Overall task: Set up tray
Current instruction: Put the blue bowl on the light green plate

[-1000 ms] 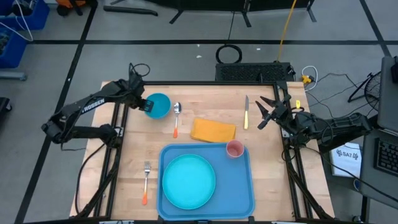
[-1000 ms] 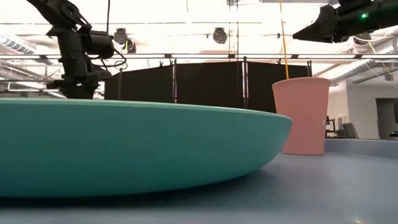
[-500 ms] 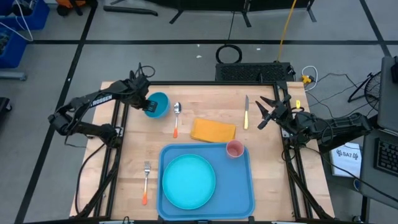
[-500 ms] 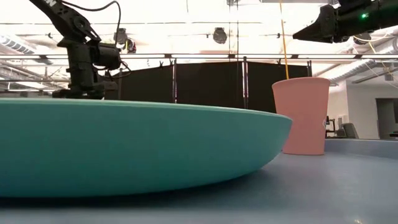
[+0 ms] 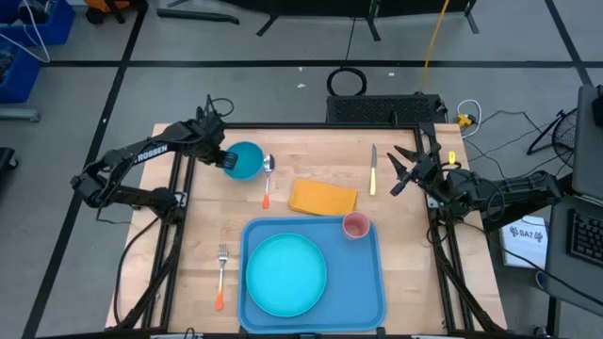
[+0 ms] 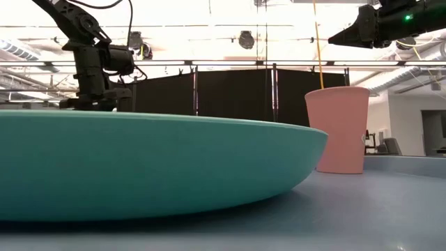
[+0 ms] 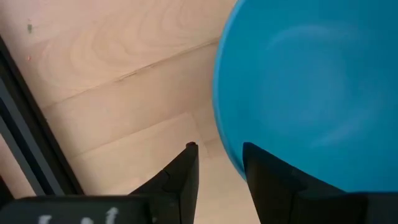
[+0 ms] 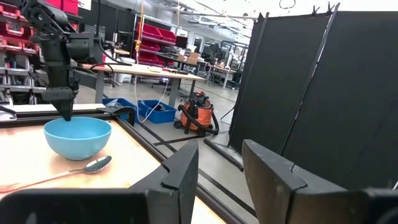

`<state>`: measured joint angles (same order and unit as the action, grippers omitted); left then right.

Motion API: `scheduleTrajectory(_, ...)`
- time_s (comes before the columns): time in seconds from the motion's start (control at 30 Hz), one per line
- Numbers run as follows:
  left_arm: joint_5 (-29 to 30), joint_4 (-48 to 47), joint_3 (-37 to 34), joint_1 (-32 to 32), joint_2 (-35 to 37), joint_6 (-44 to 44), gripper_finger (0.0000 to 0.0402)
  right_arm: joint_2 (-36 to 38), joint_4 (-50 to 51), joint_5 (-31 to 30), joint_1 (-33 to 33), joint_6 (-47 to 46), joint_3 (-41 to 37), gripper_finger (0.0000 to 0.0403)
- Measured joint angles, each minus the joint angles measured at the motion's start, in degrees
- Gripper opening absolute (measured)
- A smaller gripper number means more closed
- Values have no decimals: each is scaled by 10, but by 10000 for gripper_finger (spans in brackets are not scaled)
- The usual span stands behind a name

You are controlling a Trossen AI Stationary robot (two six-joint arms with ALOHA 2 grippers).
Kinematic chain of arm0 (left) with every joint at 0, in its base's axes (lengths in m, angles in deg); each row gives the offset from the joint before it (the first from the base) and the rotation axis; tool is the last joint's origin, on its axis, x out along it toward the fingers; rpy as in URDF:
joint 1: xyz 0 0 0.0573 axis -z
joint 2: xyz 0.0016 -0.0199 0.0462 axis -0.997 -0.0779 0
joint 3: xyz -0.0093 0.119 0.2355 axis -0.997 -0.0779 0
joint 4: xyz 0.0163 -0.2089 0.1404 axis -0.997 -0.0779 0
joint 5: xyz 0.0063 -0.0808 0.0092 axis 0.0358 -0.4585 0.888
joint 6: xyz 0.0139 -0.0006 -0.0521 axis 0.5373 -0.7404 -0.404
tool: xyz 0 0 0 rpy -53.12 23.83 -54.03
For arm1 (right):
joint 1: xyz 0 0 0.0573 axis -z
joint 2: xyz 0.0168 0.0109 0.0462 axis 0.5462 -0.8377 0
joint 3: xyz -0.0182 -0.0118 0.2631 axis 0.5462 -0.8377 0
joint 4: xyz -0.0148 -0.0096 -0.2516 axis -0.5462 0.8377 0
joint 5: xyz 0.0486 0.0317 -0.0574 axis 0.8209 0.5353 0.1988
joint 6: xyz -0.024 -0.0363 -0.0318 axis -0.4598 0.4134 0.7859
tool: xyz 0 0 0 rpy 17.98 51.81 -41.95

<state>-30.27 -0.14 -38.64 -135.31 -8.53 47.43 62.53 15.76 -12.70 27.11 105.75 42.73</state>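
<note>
The tray is sitting at the counter's near edge, carrying a turquoise plate and a pink cup in its far right corner. Far left, the left gripper is part open at the blue bowl's rim, one finger inside, one outside. The bowl is sliding right compared with a second ago, now nearly touching the spoon. The right gripper, fingers apart, is hanging near the knife.
</note>
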Motion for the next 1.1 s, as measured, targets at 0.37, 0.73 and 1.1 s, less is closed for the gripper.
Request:
scheduleTrajectory(0.37, -28, 33, 0, 0, 0, -16, 127, 0, 0, 0, 0, 0, 0, 116)
scheduleTrajectory(0.73, -32, 32, 0, 4, -36, -18, 127, 0, 0, 0, 0, -4, 0, 116)
scheduleTrajectory(1.1, -26, 45, 0, 4, -58, 12, 71, 0, 0, 0, 0, -7, 0, 116)
